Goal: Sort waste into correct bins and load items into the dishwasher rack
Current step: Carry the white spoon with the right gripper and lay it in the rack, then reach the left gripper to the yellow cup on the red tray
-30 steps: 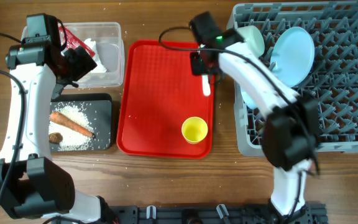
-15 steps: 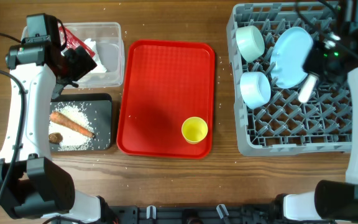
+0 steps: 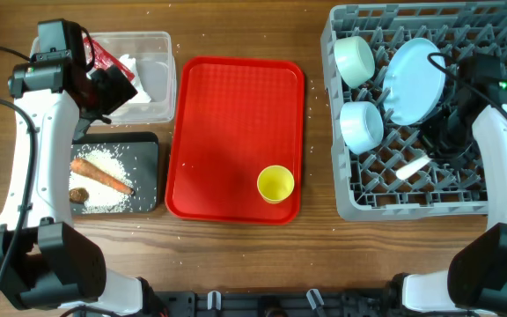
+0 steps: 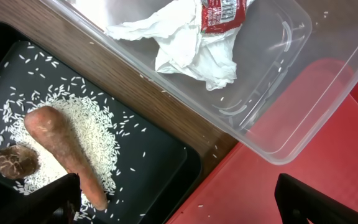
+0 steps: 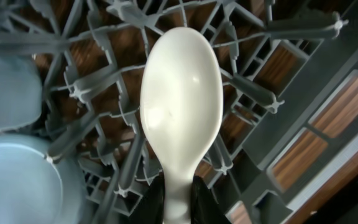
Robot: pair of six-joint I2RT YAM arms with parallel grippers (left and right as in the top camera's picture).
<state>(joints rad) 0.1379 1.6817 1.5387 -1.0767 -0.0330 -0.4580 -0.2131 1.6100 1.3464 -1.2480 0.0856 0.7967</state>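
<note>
- While I'm watching the wrist cam, my right tool (image 5: pixel 179 208) is pinching the white plastic spoon (image 5: pixel 182 106) by its handle, bowl end over the dishwasher rack (image 3: pixel 465 204) pegs.
- And my left tool (image 4: pixel 179 202) is wide open, holding nothing.

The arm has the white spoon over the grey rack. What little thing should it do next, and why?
Probably open the right gripper and let go. The spoon is held above the pegs of the rack, with only its handle pinched between the fingers, so it looks ready to place. Letting go before lifting should leave it in the rack.
</note>
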